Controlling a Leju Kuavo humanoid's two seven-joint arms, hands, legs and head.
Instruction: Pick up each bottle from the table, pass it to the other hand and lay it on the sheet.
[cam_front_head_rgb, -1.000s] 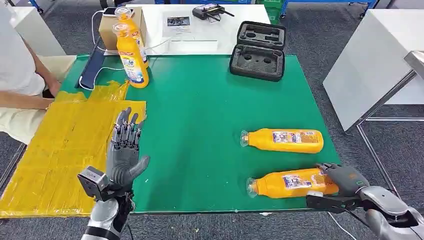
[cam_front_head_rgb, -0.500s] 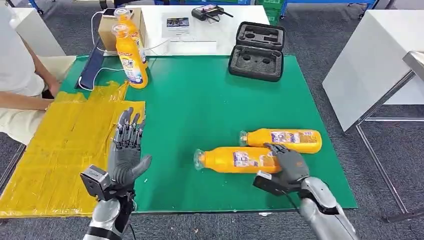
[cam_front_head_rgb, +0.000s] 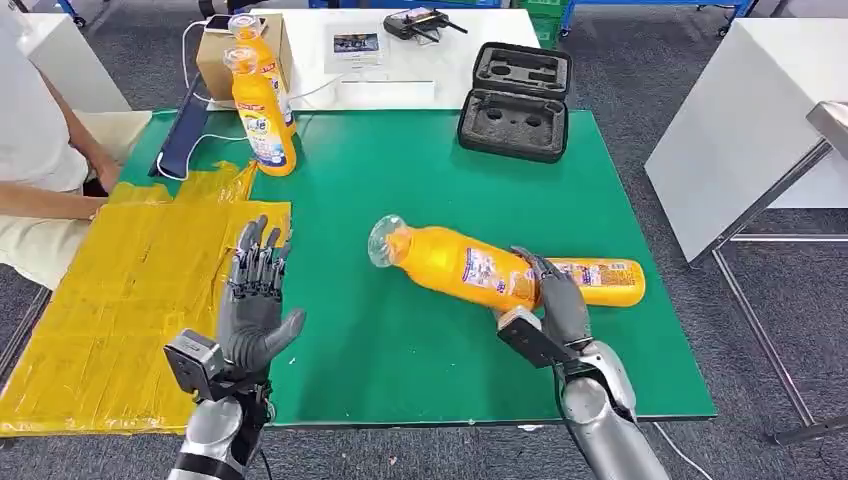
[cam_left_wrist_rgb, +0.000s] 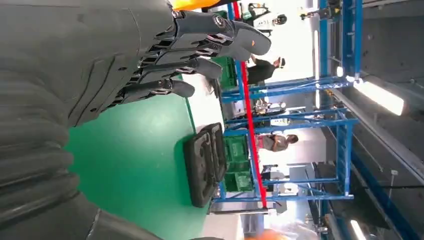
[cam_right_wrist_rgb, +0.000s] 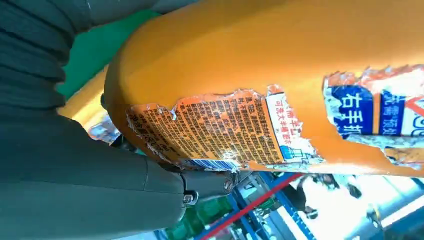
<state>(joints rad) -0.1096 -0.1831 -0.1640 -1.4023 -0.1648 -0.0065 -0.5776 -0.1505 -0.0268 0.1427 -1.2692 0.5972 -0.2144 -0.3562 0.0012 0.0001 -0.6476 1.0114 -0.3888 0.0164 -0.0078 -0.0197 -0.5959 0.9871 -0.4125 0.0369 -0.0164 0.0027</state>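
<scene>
The right hand (cam_front_head_rgb: 560, 300) grips 1 orange bottle (cam_front_head_rgb: 455, 262) by its base, cap toward the open, empty left hand (cam_front_head_rgb: 250, 300), apparently for handover.

I was looking into a workshop or test lab: blue steel racking (cam_left_wrist_rgb: 345, 100) with green crates (cam_left_wrist_rgb: 235, 167) stood on the far side under strip lights (cam_left_wrist_rgb: 380, 96), and a green work table (cam_front_head_rgb: 420, 190) sat on grey carpet (cam_front_head_rgb: 640, 80).
</scene>
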